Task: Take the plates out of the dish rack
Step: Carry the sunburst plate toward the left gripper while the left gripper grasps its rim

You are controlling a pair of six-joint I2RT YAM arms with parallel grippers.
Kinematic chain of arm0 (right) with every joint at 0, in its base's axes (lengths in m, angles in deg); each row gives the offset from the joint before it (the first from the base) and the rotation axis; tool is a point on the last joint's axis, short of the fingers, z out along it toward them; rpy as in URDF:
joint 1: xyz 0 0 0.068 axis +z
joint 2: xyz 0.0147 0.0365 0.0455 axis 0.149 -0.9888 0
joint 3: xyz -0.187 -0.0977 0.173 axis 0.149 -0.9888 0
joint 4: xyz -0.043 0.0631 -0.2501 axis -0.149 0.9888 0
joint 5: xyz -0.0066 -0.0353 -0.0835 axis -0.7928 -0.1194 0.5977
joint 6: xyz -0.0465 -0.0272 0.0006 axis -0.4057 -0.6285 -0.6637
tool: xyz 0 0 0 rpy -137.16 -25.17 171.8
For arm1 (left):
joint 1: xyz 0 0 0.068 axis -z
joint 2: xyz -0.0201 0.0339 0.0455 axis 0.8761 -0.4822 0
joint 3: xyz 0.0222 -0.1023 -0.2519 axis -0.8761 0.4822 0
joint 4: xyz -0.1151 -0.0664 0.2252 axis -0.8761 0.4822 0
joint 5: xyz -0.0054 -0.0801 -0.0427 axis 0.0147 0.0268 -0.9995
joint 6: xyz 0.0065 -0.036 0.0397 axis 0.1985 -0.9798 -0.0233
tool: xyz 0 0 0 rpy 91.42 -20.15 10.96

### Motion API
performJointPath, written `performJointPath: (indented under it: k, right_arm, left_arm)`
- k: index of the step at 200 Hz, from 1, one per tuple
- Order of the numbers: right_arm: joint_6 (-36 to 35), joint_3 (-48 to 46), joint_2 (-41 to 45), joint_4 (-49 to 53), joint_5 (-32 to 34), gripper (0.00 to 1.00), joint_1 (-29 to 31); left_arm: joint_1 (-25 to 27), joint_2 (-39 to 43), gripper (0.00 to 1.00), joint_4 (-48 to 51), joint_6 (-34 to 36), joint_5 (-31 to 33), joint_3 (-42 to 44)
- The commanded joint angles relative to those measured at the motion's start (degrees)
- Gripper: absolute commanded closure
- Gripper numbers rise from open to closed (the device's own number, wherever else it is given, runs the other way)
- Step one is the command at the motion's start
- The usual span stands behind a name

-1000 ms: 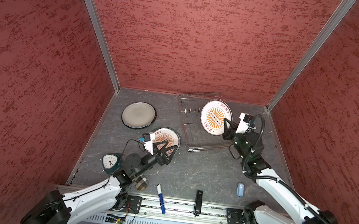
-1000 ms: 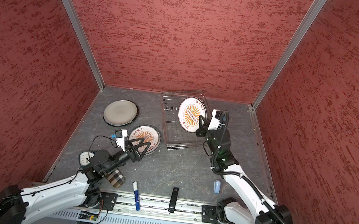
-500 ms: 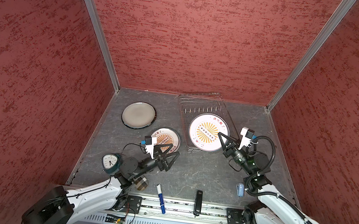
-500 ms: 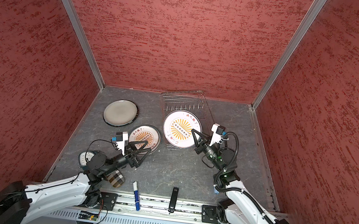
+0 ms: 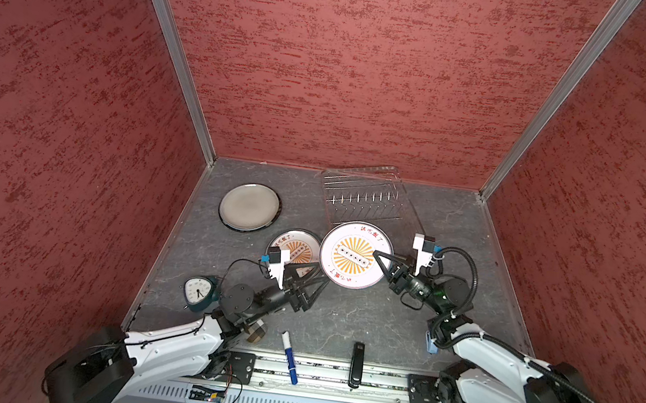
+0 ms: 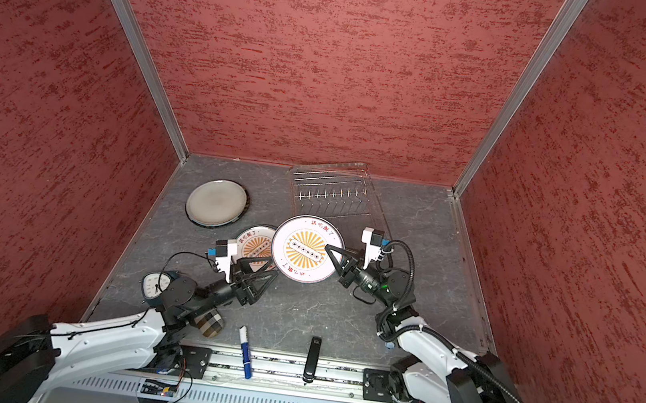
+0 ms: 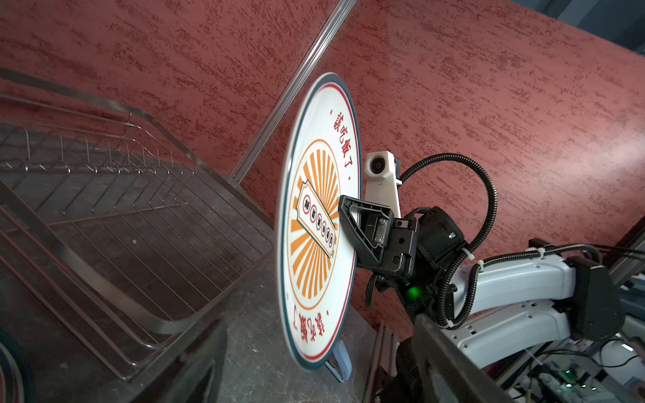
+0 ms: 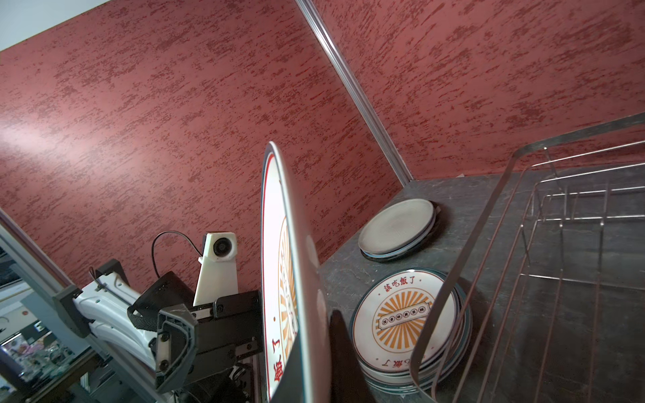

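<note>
Left wrist view shows the plate (image 7: 314,223) standing on edge in the air. The right gripper (image 7: 343,218) pinches it at the rim, with one finger across the sunburst face and the other hidden behind. The left gripper (image 5: 318,274) sits at the plate's opposite, lower edge. Its dark fingers (image 7: 450,359) frame the wrist picture with the rim between them; the jaws are apart and, as far as I can tell, not touching it.

Both top views put the plate just in front of the rack (image 5: 367,199), clear of it. It hangs beside the stack (image 5: 293,245) of like plates lying flat on the table (image 5: 339,330). A grey plate (image 5: 249,207) lies further back on the left.

The rack shows only bare prongs, so this looks like the last plate. The step in hand reads as a handover from right to left. Next, the left jaws need to close squarely on the rim before the right lets go. The plate must then be tipped flat and lowered onto the stack. An early release risks a drop.
</note>
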Motion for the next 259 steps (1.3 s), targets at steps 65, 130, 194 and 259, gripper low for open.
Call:
performJointPath:
  k: [65, 130, 194, 259]
  right_arm:
    - [-1.3, 1.2, -0.9, -6.1, 0.9, 1.0, 1.4]
    - [-3.4, 0.6, -3.0, -7.9, 2.4, 1.0, 2.4]
    - [-8.1, 0.0, -3.3, -6.7, 6.9, 1.0, 4.7]
    - [-8.5, 1.7, -6.1, -6.3, 3.8, 0.85, 5.6]
  left_arm:
    - [1.2, -5.2, 0.67, -1.6, 0.8, 0.8, -4.1]
    - [1.3, -8.5, 0.85, -3.1, -0.1, 1.1, -4.9]
    - [1.3, -9.1, 0.99, -2.4, -1.2, 2.6, -5.0]
    - [1.3, -8.9, 1.0, -2.3, -2.2, 3.8, -4.4]
